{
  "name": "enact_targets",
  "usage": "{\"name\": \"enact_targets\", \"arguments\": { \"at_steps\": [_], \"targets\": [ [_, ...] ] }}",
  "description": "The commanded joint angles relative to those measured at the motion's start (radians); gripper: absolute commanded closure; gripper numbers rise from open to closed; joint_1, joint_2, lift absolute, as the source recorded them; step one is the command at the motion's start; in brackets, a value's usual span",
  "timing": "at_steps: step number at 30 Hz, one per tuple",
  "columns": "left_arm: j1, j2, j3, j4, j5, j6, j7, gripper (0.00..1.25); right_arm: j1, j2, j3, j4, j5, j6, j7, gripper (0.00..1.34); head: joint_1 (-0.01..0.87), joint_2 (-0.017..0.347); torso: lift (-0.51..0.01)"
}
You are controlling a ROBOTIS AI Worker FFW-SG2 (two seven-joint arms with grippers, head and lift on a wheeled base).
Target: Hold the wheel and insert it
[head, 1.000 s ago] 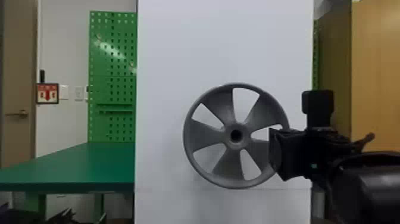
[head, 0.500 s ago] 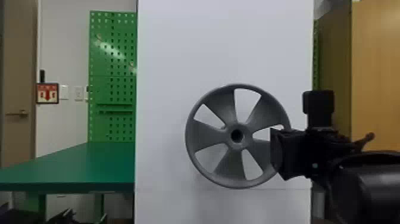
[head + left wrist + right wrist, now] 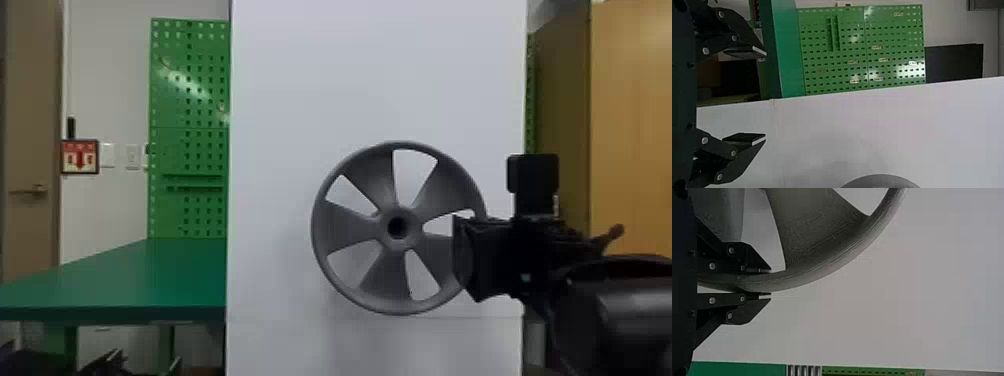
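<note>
White panel (image 3: 375,75) bkgd, R claw (image 3: 465,257) clamped on wheel rim (image 3: 400,308), L claw (image 3: 766,95) wide apart

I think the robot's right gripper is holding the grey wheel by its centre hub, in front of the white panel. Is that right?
Not quite: it isn't held by the hub. The right wrist view shows the right gripper with its jaws on either side of the outer rim. It is the grey wheel, in front of the white panel.
</note>
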Motion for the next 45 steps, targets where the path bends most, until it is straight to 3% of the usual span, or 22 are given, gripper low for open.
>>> {"name": "enact_targets", "arguments": {
  "at_steps": [1,45],
  "targets": [
    [-0.001,0.000,0.000,0.000,-0.002,0.000,0.000,0.50,-0.002,0.000,0.006,0.004,0.003,-0.001,0.000,1.19,0.000,0.002,-0.498],
    [-0.004,0.000,-0.011,0.002,-0.002,-0.006,0.000,0.50,-0.027,0.000,0.003,0.075,0.023,-0.050,0.000,1.19,0.000,0.002,-0.498]
  ]
}}
